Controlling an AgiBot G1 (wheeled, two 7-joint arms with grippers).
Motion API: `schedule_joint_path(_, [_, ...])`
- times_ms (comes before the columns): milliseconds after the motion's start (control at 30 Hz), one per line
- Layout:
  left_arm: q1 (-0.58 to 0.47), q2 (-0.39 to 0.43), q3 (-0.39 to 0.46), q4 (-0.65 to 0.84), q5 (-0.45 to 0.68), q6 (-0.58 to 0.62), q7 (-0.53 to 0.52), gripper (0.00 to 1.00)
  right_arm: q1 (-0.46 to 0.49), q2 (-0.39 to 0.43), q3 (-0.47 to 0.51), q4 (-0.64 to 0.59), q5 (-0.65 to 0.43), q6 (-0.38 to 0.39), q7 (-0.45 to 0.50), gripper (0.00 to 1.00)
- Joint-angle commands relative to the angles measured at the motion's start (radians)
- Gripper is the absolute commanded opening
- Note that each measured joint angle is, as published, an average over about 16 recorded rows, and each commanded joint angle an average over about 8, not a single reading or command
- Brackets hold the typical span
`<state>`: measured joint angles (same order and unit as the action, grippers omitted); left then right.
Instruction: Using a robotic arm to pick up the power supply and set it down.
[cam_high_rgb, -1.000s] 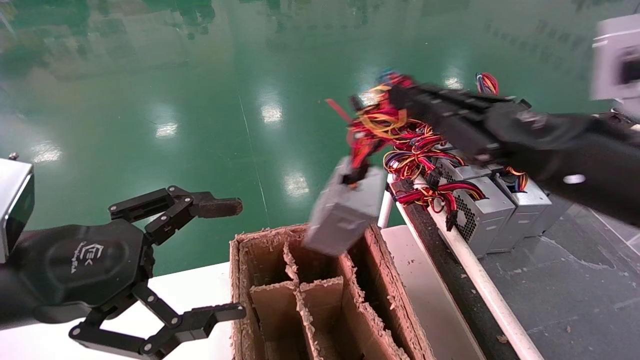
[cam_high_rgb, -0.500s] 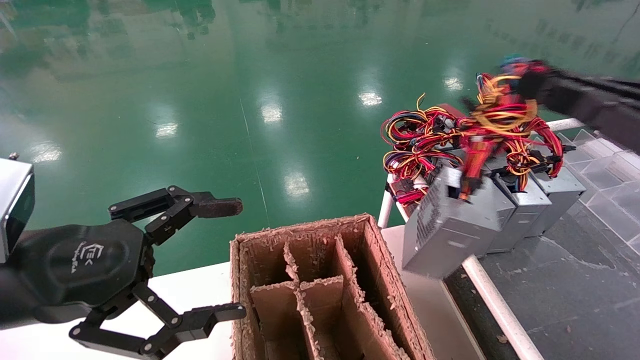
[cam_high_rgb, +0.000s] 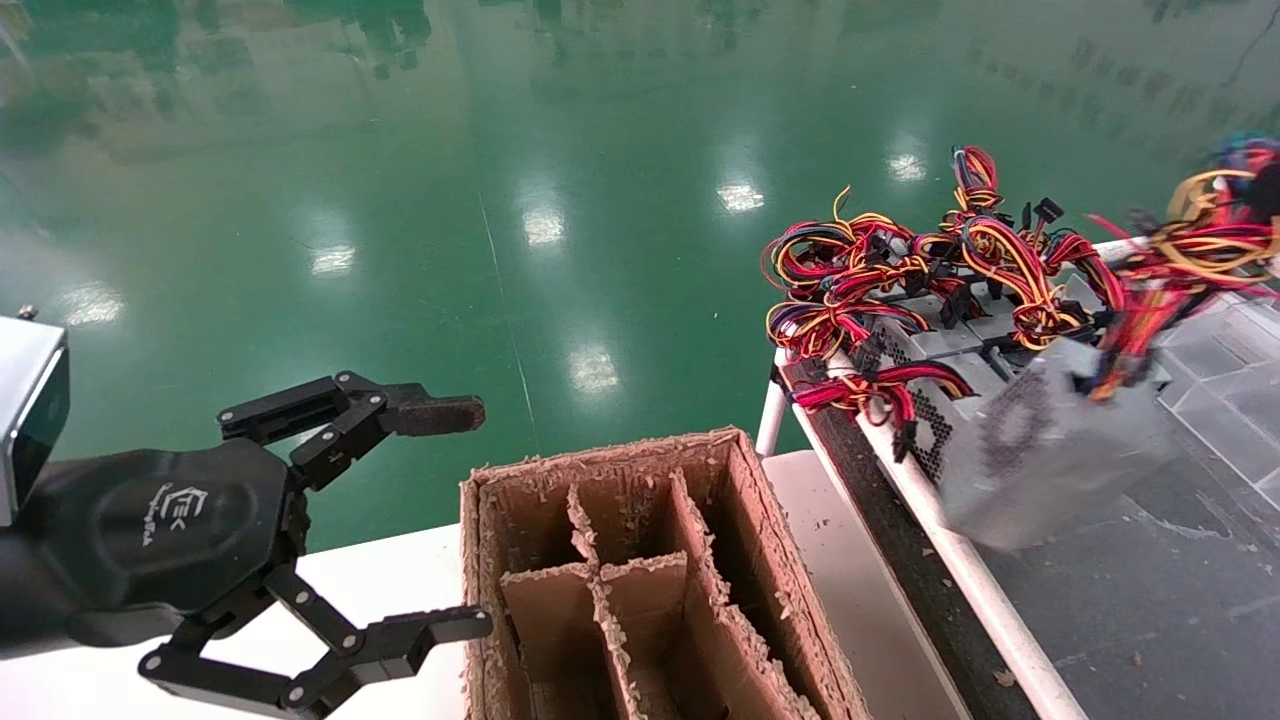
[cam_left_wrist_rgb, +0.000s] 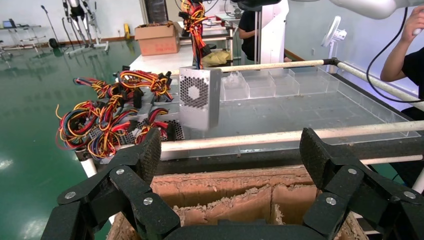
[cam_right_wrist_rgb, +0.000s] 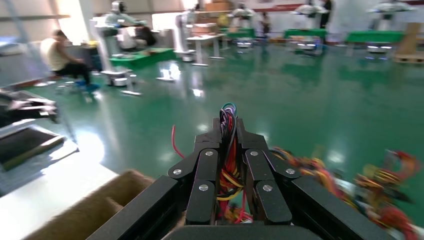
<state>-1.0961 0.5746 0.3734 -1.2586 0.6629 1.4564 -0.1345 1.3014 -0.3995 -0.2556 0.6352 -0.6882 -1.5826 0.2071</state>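
A grey power supply (cam_high_rgb: 1050, 445) hangs tilted in the air over the dark bench, dangling from its red and yellow wire bundle (cam_high_rgb: 1190, 245). The left wrist view shows its fan grille (cam_left_wrist_rgb: 200, 97) facing me, with the white robotic arm (cam_left_wrist_rgb: 375, 6) above. My right gripper (cam_right_wrist_rgb: 228, 131) is shut on that wire bundle; in the head view it is almost out of frame at the right edge. My left gripper (cam_high_rgb: 477, 515) is parked at the lower left, open and holding nothing, beside the cardboard box.
A frayed cardboard box (cam_high_rgb: 610, 465) with dividers stands on the white table. A row of power supplies with tangled wires (cam_high_rgb: 900, 270) lies on the dark bench (cam_high_rgb: 1100, 600) behind a white rail (cam_high_rgb: 960, 570). Clear plastic compartments (cam_high_rgb: 1225, 340) lie farther right. A person (cam_left_wrist_rgb: 407, 50) stands by the bench.
My right gripper has swung the hanging power supply from above the cardboard box rightward, over the dark bench. The left arm has not moved.
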Motion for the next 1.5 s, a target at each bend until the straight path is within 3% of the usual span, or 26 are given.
schedule_joint_path(33, [0.000,0.000,0.000,0.000,0.000,0.000,0.000,1.00,0.002,0.020,-0.008,-0.027,-0.002,0.003,-0.019,0.00])
schedule_joint_path(400, [0.000,0.000,0.000,0.000,0.000,0.000,0.000,1.00,0.016,0.021,-0.063,-0.133,-0.034,0.002,-0.083,0.00])
schedule_joint_path(800, [0.000,0.000,0.000,0.000,0.000,0.000,0.000,1.00,0.017,-0.040,-0.143,-0.121,-0.040,-0.006,-0.109,0.00])
schedule_joint_path(833, [0.000,0.000,0.000,0.000,0.000,0.000,0.000,1.00,0.018,-0.044,-0.151,-0.117,-0.039,-0.007,-0.109,0.05])
schedule_joint_path(1067, [0.000,0.000,0.000,0.000,0.000,0.000,0.000,1.00,0.032,-0.056,-0.202,-0.109,-0.029,-0.006,-0.101,0.93])
schedule_joint_path(1100, [0.000,0.000,0.000,0.000,0.000,0.000,0.000,1.00,0.035,-0.057,-0.208,-0.110,-0.027,-0.006,-0.102,1.00])
schedule_joint_path(1500, [0.000,0.000,0.000,0.000,0.000,0.000,0.000,1.00,0.062,-0.056,-0.258,-0.168,-0.010,0.002,-0.136,1.00])
